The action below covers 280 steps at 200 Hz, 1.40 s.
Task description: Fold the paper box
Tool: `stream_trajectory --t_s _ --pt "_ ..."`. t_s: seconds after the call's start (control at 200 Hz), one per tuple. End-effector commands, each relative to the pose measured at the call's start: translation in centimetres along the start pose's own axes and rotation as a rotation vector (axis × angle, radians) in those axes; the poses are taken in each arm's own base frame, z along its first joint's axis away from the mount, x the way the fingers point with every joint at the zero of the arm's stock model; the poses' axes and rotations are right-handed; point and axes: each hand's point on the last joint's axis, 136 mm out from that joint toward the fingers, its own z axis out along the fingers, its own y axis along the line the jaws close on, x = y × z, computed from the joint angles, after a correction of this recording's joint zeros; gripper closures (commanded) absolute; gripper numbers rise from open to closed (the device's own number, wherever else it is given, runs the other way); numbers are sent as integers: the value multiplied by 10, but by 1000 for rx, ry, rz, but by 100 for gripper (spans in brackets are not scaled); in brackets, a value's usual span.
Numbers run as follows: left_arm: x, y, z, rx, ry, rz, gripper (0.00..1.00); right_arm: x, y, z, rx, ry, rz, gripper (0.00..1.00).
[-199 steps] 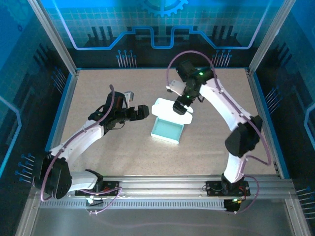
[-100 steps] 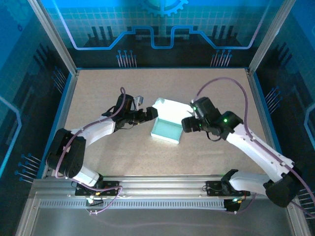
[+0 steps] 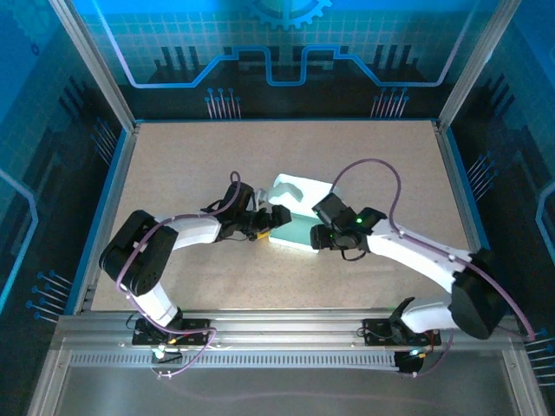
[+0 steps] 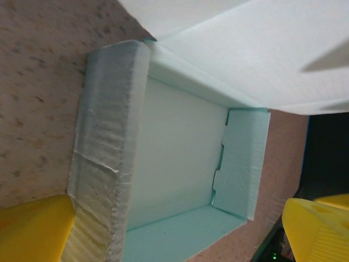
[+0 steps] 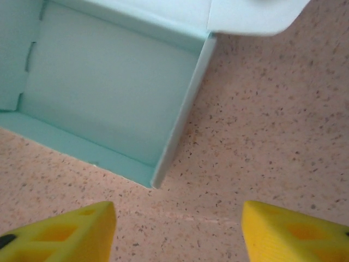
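The paper box (image 3: pixel 296 230) lies mid-table as an open pale-blue tray with its white lid flap (image 3: pixel 299 189) raised at the far side. My left gripper (image 3: pixel 270 220) is at the tray's left end. In the left wrist view its yellow fingertips (image 4: pixel 32 229) stand wide apart, one outside each side wall of the paper box (image 4: pixel 180 158), so it is open. My right gripper (image 3: pixel 323 236) hovers by the tray's near right corner. It is open, with only tabletop between its fingertips (image 5: pixel 60 232), and the paper box (image 5: pixel 109 82) corner sits just ahead of them.
The speckled tan table (image 3: pixel 173 156) is fenced by a blue rim and metal frame posts (image 3: pixel 95 69). A cable loops above the right arm (image 3: pixel 373 169). An aluminium rail (image 3: pixel 286 325) runs along the near edge.
The right arm swung from behind the box down to its near right corner, and its jaws narrowed. The left gripper slid right up to the box's left end.
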Motion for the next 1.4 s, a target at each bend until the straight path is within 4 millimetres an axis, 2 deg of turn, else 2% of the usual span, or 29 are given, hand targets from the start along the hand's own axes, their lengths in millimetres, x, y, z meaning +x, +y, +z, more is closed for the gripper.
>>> stream_trajectory --t_s 0.0,0.155,0.26,0.38,0.515,0.745,0.886,1.031,1.101,1.236,1.396 --pt "8 -12 7 53 16 -34 1 -15 13 4 -21 -21 36 42" --pt "14 -24 11 94 3 -58 1 -18 6 13 -21 0 36 49" --pt "13 -26 10 117 -33 -60 1 -28 -1 9 -46 -32 17 52" --pt "8 -18 3 53 -67 -11 1 -40 -12 -1 -73 -61 0 50" --pt "-1 -19 -17 -30 -116 110 1 -53 -25 -15 -70 -95 -66 48" --pt "-28 -43 -55 -157 -222 509 1 -82 -35 -43 -170 -186 -250 40" --pt "-49 -60 -75 -254 -239 638 1 -96 -50 -63 -189 -217 -350 39" --pt "-67 -70 -81 -282 -223 696 1 -108 -48 -83 -293 -251 -467 41" --pt "-69 -78 -79 -272 -168 746 1 -115 -45 -90 -335 -253 -497 42" --pt "-75 -84 -77 -283 -76 795 8 -117 -32 -94 -415 -203 -660 40" --pt "-78 -91 -77 -212 -1 775 13 -129 -32 -83 -431 -115 -769 40"
